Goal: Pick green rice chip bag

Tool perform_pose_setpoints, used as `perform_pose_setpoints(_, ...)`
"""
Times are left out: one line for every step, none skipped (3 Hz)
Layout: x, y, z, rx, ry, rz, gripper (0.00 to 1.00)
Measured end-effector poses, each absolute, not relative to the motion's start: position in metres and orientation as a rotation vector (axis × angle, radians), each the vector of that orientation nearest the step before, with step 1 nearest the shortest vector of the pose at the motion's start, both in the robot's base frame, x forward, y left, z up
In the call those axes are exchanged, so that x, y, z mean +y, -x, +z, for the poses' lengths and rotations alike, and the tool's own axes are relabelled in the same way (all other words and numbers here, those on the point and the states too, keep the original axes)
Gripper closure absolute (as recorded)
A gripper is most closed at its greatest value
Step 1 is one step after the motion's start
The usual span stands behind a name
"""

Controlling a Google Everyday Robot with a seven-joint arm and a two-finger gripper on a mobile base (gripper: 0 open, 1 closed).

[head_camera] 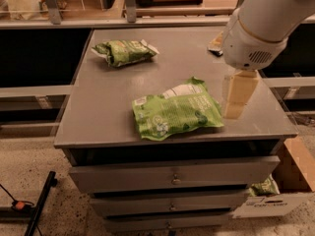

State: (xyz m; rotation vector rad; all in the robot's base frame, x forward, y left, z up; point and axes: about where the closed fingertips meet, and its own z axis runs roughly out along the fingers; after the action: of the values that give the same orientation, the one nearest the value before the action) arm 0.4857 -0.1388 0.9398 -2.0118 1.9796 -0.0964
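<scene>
The claw (pixel 239 95) is seen hanging below the white arm (pixel 261 23) over the right side of the table (pixel 98 117), just beside the green rice chip bag (pixel 174 110); how far it is opened cannot be told, though nothing seems to be held. The bag is laid flat near the table's front edge. 1 smaller green bag (pixel 124 51) is placed at the back left, well apart, and a dark packet (pixel 215 45) is mostly hidden behind the arm.
</scene>
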Motion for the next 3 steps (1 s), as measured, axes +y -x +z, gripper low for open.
perform_pose_setpoints(-0.098, -0.502, 0.915, 1.861, 2.145, -0.098, 0.0)
perform_pose_setpoints(-0.076, -0.516, 0.888, 1.791, 2.223, -0.067, 0.0)
perform_pose_setpoints(-0.065, -0.52, 0.863, 1.693, 2.273, 0.075, 0.18)
